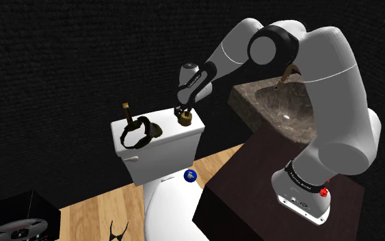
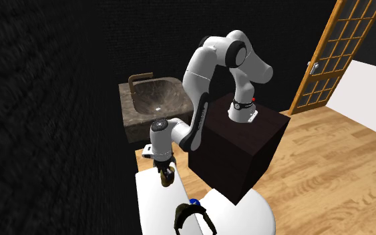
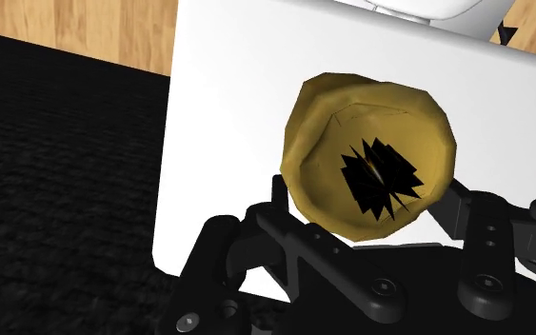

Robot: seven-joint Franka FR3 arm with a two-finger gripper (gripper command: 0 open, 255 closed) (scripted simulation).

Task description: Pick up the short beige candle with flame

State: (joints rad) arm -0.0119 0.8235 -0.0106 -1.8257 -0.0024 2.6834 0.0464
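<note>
Arm bends downward, pincer [image 1: 182, 111] clasping the candle [image 1: 184, 120] at the toilet tank [image 1: 165, 154].

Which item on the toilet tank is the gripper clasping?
The short yellow candle, at the right end of the tank in the shoulder view, clasped by the gripper. The black ring and tall thin stick stand untouched farther left.

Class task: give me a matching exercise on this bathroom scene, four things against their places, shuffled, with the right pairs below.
1 candle
2 faucet
3 arm's base
4 blue ball

A on the dark box
B held in the gripper
C on the rim of the stone sink
D in front of the toilet tank

Pairs: 1-B, 2-C, 3-A, 4-D
</note>
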